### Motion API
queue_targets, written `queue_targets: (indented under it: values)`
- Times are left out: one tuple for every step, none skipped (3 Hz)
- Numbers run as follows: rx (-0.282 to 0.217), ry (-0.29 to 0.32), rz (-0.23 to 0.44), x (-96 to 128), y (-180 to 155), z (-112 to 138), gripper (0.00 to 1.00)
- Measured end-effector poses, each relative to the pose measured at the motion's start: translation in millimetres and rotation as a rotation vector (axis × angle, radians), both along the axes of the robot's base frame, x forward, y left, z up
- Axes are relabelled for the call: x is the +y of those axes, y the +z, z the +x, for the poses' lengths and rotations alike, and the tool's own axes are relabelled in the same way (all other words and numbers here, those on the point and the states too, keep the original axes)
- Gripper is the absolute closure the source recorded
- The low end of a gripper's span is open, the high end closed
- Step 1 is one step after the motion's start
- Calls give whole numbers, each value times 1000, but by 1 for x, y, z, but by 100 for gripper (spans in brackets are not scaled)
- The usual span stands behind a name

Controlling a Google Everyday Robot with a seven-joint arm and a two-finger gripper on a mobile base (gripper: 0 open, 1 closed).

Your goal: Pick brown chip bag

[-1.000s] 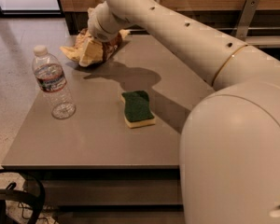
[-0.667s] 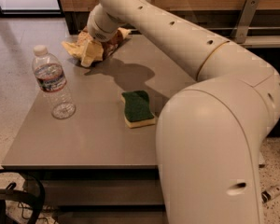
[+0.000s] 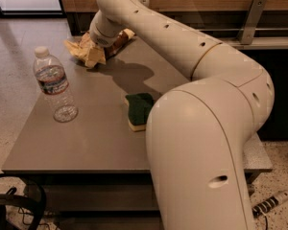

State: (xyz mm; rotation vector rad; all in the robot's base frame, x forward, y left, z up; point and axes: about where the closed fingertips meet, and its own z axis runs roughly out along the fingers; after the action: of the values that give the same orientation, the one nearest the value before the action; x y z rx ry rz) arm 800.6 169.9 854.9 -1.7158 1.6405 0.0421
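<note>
A water bottle [image 3: 52,83] stands on the left side of the desk [image 3: 86,143]. Behind it, near the far edge, lies the brown chip bag [image 3: 83,52]. The end effector [image 3: 100,47] is right at the bag, but I cannot tell if it grips it. A green sponge [image 3: 139,110] lies further right.

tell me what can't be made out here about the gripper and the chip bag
- gripper: camera view, at the far left corner of the table, at the chip bag; the arm covers it, so its hold cannot be judged.
- chip bag: the middle is hidden under the arm's wrist; only its ends show.
- sponge: the right edge is behind the arm.
- table: the right side is blocked by the arm.
</note>
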Motion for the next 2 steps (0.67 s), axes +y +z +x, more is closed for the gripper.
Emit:
queue_targets:
  values:
    - [2, 3, 0, 2, -2, 0, 62]
    - [6, 5, -2, 3, -5, -1, 85]
